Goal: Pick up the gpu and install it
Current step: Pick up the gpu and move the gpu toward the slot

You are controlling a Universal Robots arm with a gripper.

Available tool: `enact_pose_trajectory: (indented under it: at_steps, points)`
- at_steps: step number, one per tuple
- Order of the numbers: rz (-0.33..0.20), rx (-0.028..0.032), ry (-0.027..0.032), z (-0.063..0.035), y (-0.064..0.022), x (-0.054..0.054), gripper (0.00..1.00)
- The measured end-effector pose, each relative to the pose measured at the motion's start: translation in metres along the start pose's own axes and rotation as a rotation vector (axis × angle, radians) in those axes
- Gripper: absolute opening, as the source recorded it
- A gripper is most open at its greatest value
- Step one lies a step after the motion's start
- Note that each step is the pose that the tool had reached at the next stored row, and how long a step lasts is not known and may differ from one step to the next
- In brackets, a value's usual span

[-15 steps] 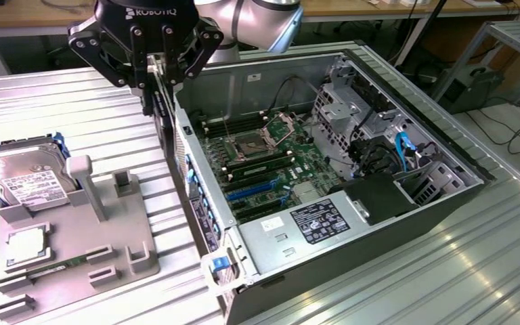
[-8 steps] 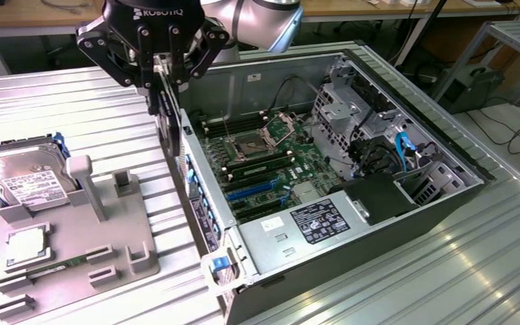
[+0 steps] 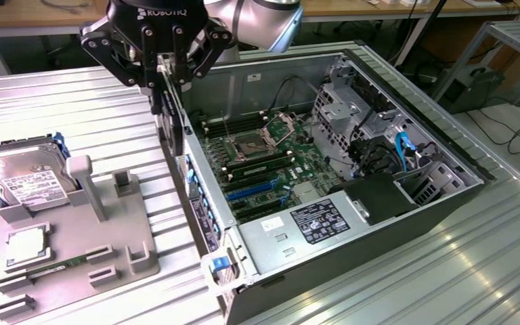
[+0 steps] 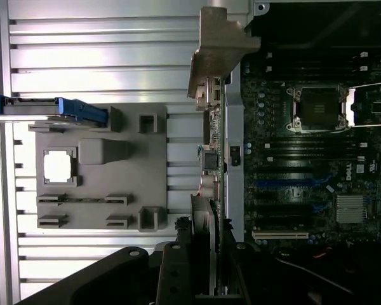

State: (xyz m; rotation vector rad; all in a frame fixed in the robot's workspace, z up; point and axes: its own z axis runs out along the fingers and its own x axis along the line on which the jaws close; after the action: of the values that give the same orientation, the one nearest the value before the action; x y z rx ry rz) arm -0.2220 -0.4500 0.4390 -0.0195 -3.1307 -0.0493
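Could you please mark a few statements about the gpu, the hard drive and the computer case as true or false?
1. The hand grips the gpu. True.
2. The gpu is seated in a motherboard slot. False: it hangs on edge in the hand, over the computer case wall on the exterior view's left.
3. The hard drive rests on the grey fixture. True.
4. The case's side is closed. False: it is open, and the motherboard shows inside.
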Motion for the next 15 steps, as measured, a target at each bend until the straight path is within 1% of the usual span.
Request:
enact_pose_trajectory:
  at_steps: [15]
  points:
    - [0.000,0.0006,0.0000,0.0010,0.0001,-0.0084,0.27]
